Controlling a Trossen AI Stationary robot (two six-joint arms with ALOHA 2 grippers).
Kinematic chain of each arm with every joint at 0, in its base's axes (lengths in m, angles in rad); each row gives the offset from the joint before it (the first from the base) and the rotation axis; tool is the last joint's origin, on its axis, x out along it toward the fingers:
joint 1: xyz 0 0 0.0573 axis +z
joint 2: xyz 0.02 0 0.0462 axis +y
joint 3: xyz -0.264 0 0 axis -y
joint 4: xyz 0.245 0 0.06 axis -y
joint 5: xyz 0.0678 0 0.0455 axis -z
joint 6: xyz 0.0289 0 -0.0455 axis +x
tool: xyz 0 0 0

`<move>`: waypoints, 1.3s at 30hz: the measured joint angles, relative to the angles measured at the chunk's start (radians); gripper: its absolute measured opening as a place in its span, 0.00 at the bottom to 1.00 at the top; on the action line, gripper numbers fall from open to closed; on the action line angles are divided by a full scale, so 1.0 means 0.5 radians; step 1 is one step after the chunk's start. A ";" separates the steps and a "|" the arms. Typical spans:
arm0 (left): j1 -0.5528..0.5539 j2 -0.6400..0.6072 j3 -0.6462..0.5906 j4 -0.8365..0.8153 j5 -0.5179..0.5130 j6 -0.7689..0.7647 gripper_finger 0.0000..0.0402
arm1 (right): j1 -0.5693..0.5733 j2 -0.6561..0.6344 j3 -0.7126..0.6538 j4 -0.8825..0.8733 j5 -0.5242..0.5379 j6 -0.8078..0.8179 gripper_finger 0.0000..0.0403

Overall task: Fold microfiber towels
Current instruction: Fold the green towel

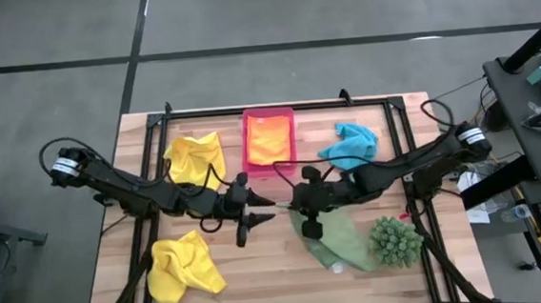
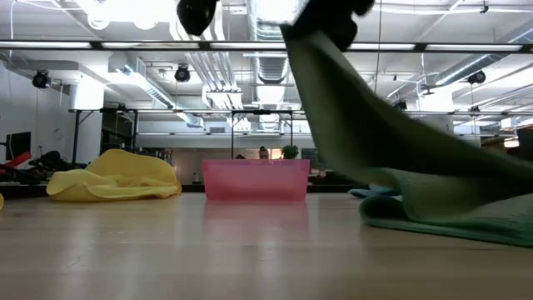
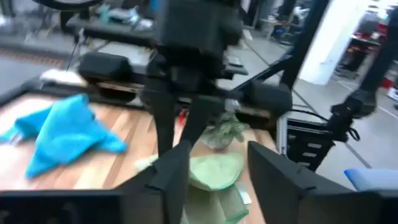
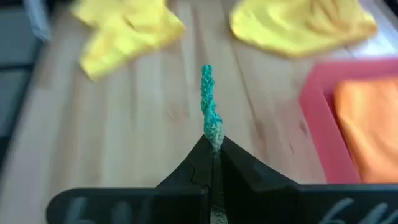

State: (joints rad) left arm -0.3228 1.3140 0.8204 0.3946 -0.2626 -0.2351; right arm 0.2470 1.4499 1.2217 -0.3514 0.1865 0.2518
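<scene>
The light green towel (image 1: 342,240) lies near the table's middle right, one end raised under my right gripper (image 1: 301,209), which is shut on it. In the low view the towel (image 2: 375,142) slants down from that gripper (image 2: 329,12). My left gripper (image 3: 217,180) stands open just left of it, level, fingers apart with nothing between them. Two yellow towels (image 1: 194,157) (image 1: 183,268) lie crumpled at the left. The blue towel (image 1: 351,144) lies at the far right. The orange towel (image 1: 270,138) rests folded in the pink tray (image 1: 249,162). My right gripper pinches an edge of the green towel (image 4: 208,102) between its two shut fingers, a thin ridge of cloth sticking out past the tips. One layer or several, I cannot tell. The towel hangs slanting below the gripper, and its lower part (image 2: 450,218) lies on the table.
A spiky green plant (image 1: 394,241) stands right beside the green towel's resting end. The pink tray sits at the far middle. Bare wood shows at the near middle, between the near yellow towel and the green one.
</scene>
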 joint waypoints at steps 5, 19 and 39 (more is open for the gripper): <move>-0.074 0.000 -0.006 0.017 -0.008 0.172 0.56 | -0.001 -0.043 0.001 0.249 -0.180 -0.058 0.02; -0.093 0.085 -0.082 0.037 -0.009 0.185 0.66 | -0.005 -0.044 0.000 0.442 -0.185 -0.088 0.02; -0.061 0.330 0.036 0.214 -0.143 0.327 0.18 | -0.001 -0.044 0.000 0.461 -0.219 -0.048 0.02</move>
State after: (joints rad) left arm -0.3534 1.4788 0.8384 0.5015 -0.3339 -0.0715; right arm 0.2466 1.4281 1.2217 -0.1210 0.0772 0.2279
